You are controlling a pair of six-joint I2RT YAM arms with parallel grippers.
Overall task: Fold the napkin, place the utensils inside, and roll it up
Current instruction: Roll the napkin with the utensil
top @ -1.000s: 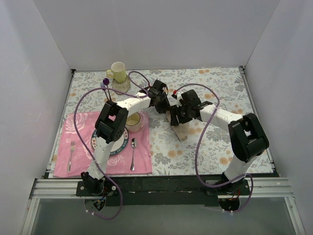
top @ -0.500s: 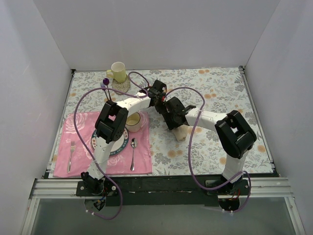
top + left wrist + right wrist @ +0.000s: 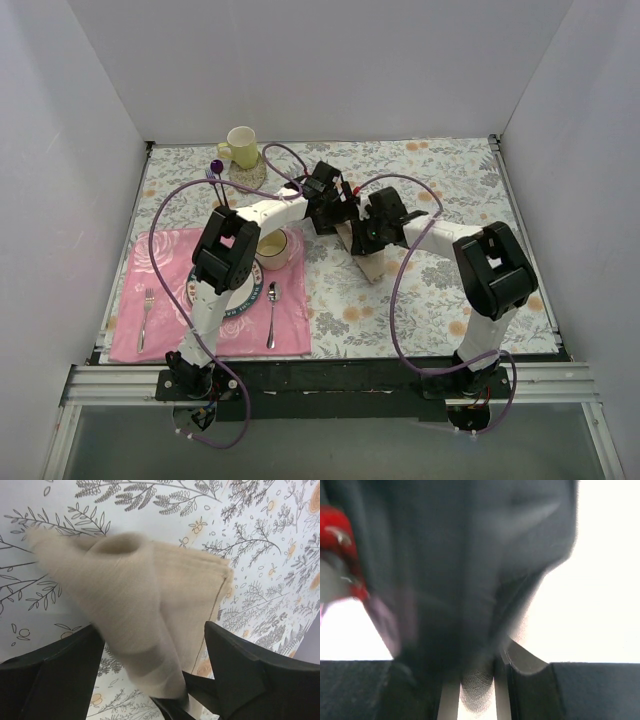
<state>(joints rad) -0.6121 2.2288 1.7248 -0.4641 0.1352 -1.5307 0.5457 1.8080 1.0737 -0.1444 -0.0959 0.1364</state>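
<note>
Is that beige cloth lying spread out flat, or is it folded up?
Folded, and loosely bunched. The napkin shows layered edges on one side and a raised hump, not one flat sheet.

The left arm [image 3: 228, 255], white links with black joints, rises to a raised elbow, then reaches forward and right. The black two-fingered left gripper [image 3: 338, 208] [image 3: 152, 630] has its jaws wide apart. The matching right arm [image 3: 495, 270] bends inward. The black right gripper [image 3: 368, 228] sits just beside the left one, its fingers [image 3: 380, 690] close together. It grips the napkin.
</note>
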